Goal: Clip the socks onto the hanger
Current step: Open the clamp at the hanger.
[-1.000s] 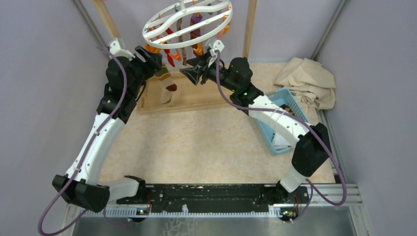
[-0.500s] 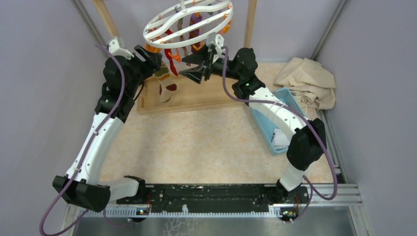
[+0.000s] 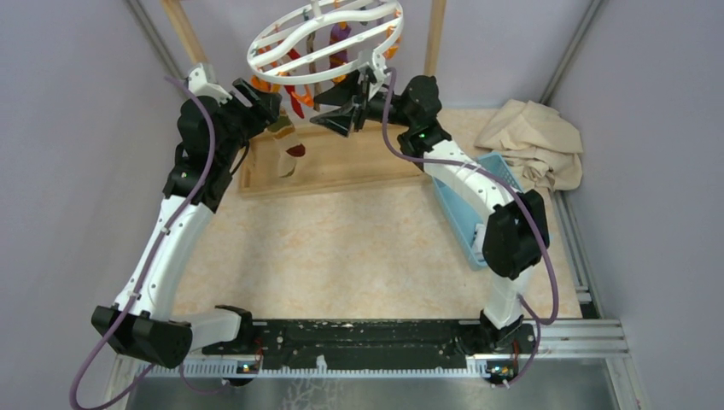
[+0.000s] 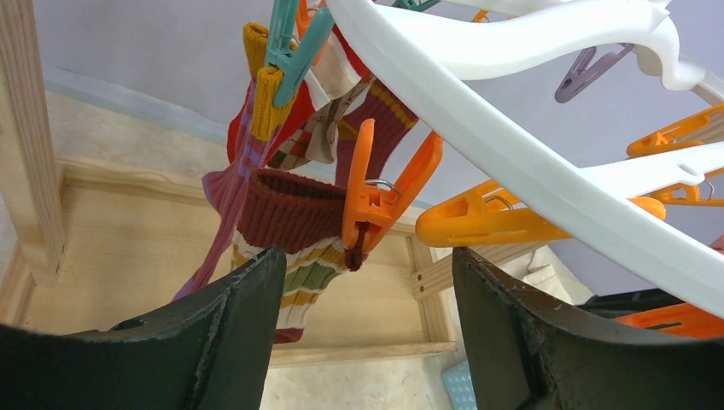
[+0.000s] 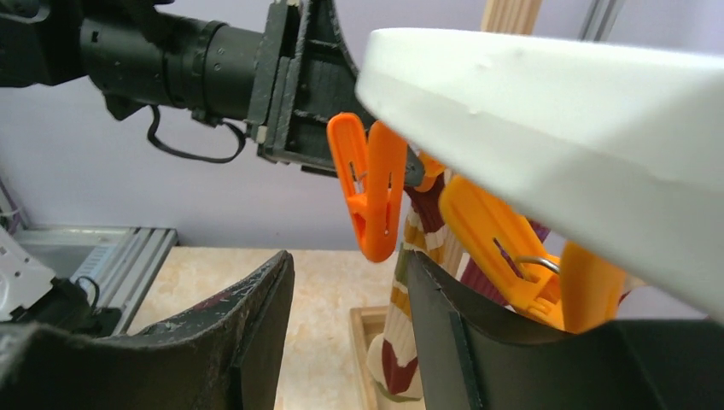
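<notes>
The white ring hanger hangs from the wooden frame with several socks clipped under it. A white striped sock with a maroon cuff hangs from an orange peg, which bites the edge of its cuff. A purple and yellow sock hangs from a teal peg. My left gripper is open and empty just below the orange peg; in the top view it is under the ring's left side. My right gripper is open and empty, right below another orange peg; in the top view it is under the ring's front.
The wooden frame base lies below the hanger, with its poles behind. A blue basket sits under the right arm. A beige cloth lies at the back right. The ring's rim is close above the right gripper.
My right gripper has risen and moved back towards the hanger's front edge, its arm folding in. The left arm has barely moved. The striped sock has swung slightly.
</notes>
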`<state>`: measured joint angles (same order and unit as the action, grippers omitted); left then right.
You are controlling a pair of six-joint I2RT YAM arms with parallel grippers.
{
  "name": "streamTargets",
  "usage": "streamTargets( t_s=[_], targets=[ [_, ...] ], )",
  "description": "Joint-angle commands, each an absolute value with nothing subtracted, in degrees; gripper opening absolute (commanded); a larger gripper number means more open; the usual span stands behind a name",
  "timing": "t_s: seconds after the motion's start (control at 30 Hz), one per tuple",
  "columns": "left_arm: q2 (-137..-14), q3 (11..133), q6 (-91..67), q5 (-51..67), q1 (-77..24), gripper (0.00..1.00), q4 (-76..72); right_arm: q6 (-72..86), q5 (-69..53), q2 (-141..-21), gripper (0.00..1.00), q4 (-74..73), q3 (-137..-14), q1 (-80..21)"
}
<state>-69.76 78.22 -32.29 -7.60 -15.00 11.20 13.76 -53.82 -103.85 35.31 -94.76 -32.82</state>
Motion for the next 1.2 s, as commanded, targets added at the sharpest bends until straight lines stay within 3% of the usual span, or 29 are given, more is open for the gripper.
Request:
streamTargets(
  t_s=[0.0, 0.6, 0.7, 0.87, 1.03, 1.17],
  targets=[
    [-69.39, 80.72, -31.29, -6.70, -14.55, 0.77, 11.94, 12.75, -51.55, -104.80, 0.52, 36.95, -99.55, -32.83],
    [-69.33, 81.15, -31.16, -6.15, -14.41, 0.77, 12.67, 18.31, -54.86, -112.92, 0.50, 38.77, -110.16, -31.73],
    [-69.32, 81.17, -31.11, -6.15, -14.41, 0.77, 12.74, 19.43, -55.31, -113.43, 0.42, 39.72, -110.73, -31.73],
    [-69.46, 80.95, -31.33, -5.79, -14.41, 0.77, 12.42, 19.87, -55.42, -112.63, 0.17, 40.26, -109.39, -31.73],
    [-69.78, 80.60, -31.77, -4.90, -14.41, 0.77, 11.79, 19.73, -54.65, -110.64, 0.00, 41.12, -106.60, -31.73],
    [-69.88, 80.58, -31.98, -4.27, -14.41, 0.77, 11.50, 19.55, -53.53, -108.49, 0.00, 41.95, -103.62, -31.94]
  ],
)
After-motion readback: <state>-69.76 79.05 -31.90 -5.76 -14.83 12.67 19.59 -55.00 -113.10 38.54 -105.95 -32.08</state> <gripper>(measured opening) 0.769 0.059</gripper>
